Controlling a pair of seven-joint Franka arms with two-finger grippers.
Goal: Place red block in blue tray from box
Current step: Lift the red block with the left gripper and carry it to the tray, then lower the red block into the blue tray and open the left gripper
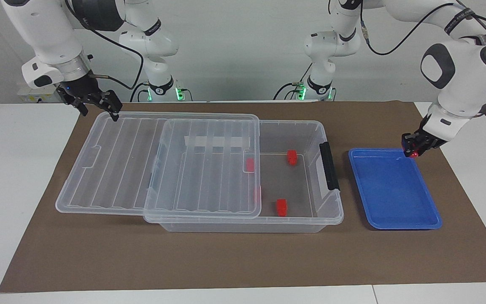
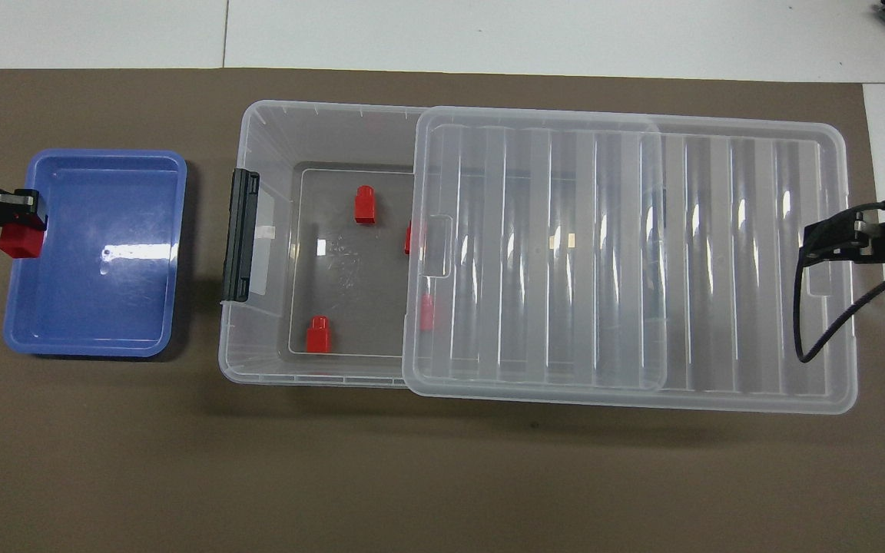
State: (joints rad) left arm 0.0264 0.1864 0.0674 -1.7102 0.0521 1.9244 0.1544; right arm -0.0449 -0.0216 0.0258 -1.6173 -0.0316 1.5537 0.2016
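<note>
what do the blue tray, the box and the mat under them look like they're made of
Blue tray: likely glossy molded plastic; light glares off its floor. Box: clear hard plastic; the red blocks show through its walls and ribbed lid. Mat: matte brown sheet, maybe paper or felt; no glare.
</note>
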